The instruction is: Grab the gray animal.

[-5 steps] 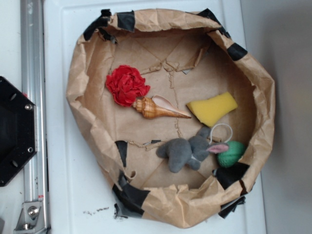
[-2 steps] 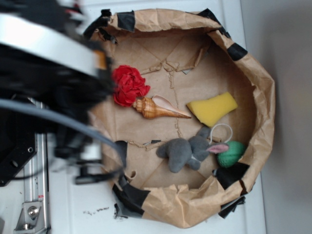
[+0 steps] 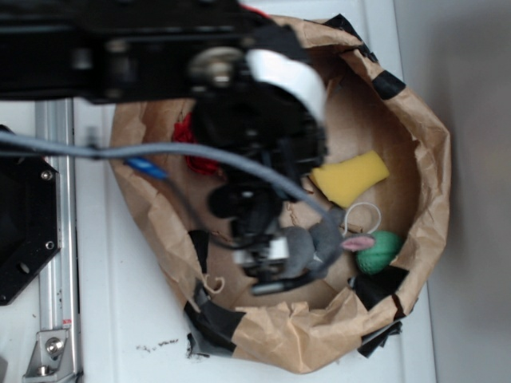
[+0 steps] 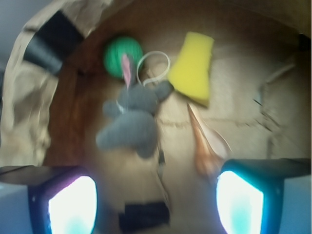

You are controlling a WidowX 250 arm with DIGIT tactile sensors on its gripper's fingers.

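Observation:
The gray animal (image 4: pixel 131 117) lies on the floor of the brown paper bowl (image 3: pixel 431 159), its pink-lined ear pointing at the green knitted ball (image 4: pixel 123 56). In the wrist view it sits ahead of my gripper (image 4: pixel 156 204) and slightly left of centre, motion-blurred. Both fingers (image 4: pixel 73 204) stand wide apart with nothing between them, so the gripper is open. In the exterior view my gripper (image 3: pixel 270 270) hangs over the animal's (image 3: pixel 319 239) left end, and the arm hides that part of it.
A yellow sponge (image 3: pixel 349 177) lies right of the arm, with a white ring (image 3: pixel 363 214) and the green ball (image 3: pixel 378 251) beside the animal's ear. A seashell (image 4: pixel 207 146) and a red crumpled thing (image 3: pixel 196 159) lie further left. The crumpled paper wall rises close beside the animal.
The arm has swung in from the left, across the bowl, and now hangs over the gray animal's left end. The objects in the bowl have not moved.

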